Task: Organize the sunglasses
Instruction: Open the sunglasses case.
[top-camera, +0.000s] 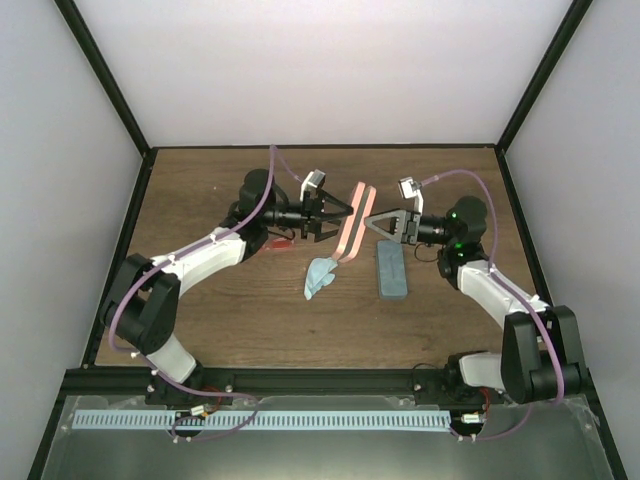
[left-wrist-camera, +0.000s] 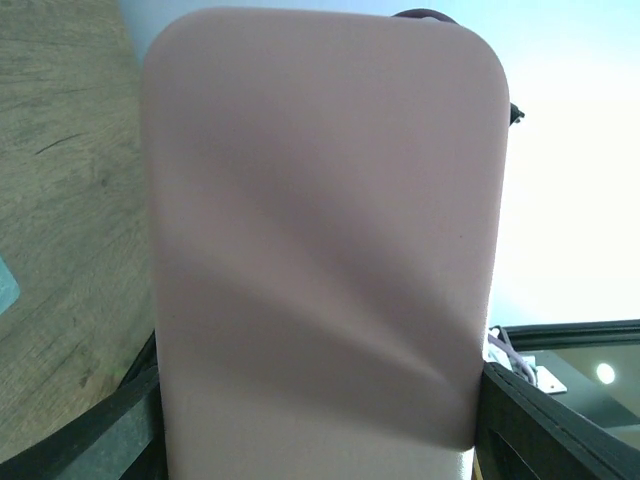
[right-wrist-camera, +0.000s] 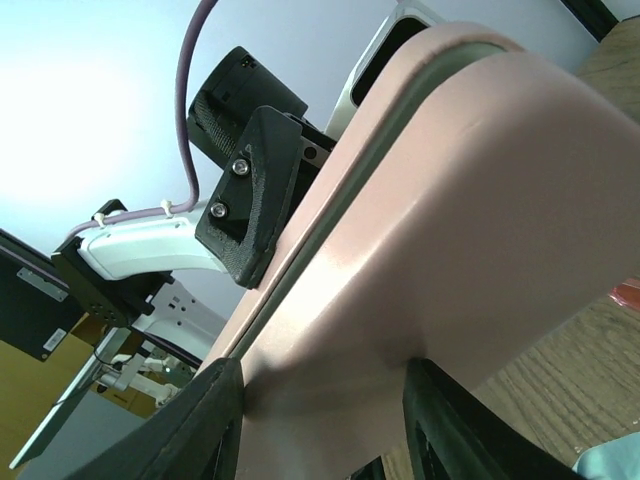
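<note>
The matte pink oblong case (top-camera: 350, 240) is grasped by the left gripper (top-camera: 343, 210) while the right gripper (top-camera: 369, 221) closes on it — it could be dropped through an uneven pull.

Above the middle of the brown wooden desk (top-camera: 200, 190), a pink case (top-camera: 352, 222) is held up in the air and leans a little. Its soft side shows a shallow crease. Just to its right a grey-blue case (top-camera: 390, 270) lies flat on the wood. A light blue cloth (top-camera: 320, 277) sits crumpled below the pink case's near end. White walls (top-camera: 300, 70) and black corner posts (top-camera: 105, 75) close it all in.
</note>
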